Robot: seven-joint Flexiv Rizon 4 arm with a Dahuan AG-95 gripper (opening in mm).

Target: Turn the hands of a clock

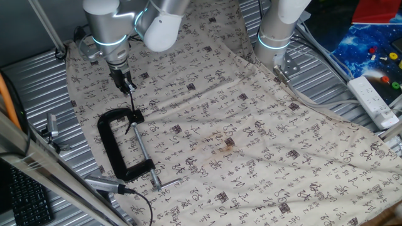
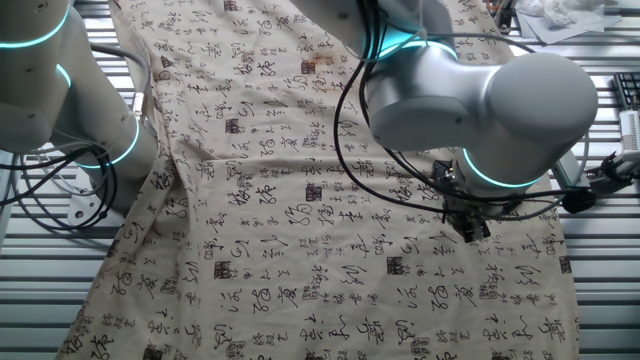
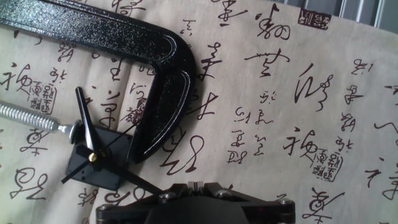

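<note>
The black C-clamp (image 1: 116, 147) lies on the printed cloth and also shows in the hand view (image 3: 158, 93). Its silver screw (image 3: 25, 116) presses a small black clock box (image 3: 106, 168) against the clamp's jaw. The thin black hands (image 3: 84, 124) meet at a brass pivot on the box. One points up, one down to the right, and a short one down to the left. In one fixed view the hands (image 1: 133, 123) are tiny. My gripper (image 1: 129, 88) hangs just beyond the clamp's jaw end, above the cloth. Its fingertips (image 3: 192, 185) are together, holding nothing. In the other fixed view the gripper (image 2: 472, 226) shows and the clamp is hidden.
The cloth (image 1: 251, 138) covers a ribbed metal table (image 1: 38, 88). A second arm's base (image 1: 276, 37) stands at the back. A white power strip (image 1: 374, 100) lies at the right and a cabled tool (image 1: 103, 184) near the clamp's screw handle.
</note>
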